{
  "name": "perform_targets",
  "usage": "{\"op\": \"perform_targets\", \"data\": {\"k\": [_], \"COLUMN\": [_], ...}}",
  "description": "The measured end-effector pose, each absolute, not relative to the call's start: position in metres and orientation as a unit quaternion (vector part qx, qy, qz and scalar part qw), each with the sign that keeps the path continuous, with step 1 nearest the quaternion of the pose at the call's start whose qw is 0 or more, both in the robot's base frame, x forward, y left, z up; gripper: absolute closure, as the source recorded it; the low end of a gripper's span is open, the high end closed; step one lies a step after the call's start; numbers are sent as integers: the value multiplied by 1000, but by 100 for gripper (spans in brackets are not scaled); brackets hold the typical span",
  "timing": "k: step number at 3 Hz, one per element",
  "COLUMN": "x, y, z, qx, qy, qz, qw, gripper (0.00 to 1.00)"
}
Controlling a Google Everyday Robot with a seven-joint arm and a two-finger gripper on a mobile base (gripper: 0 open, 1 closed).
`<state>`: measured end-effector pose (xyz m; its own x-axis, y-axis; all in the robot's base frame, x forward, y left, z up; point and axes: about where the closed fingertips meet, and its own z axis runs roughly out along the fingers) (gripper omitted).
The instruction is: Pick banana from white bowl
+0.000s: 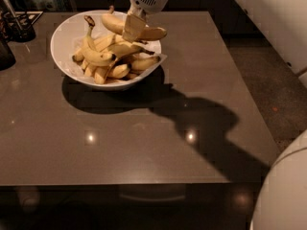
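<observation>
The white bowl (64,56) stands on the far left of the table and holds several bananas. My gripper (133,28) hangs over the bowl's right side, shut on the banana (153,33), the large thick yellow one. The banana lies roughly level, lifted just above the pile, with its stem end (111,9) to the left and its other end to the right. A slimmer banana with a long upright stem (90,41) lies in the bowl to the left of it.
The grey table (144,143) runs out to an edge at the front and right. Dark objects (17,25) stand at the far left corner. My white arm body (283,195) fills the lower right corner. Floor lies to the right (268,80).
</observation>
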<state>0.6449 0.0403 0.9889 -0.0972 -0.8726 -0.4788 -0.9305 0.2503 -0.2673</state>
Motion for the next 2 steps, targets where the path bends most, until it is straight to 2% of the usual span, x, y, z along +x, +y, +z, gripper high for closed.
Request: {"op": "perform_targets", "data": {"k": [2], "x": [582], "y": [-1], "z": [1015], "qx": [-586], "qy": [747], "qz": [72], "qw": [304], "gripper": [100]}}
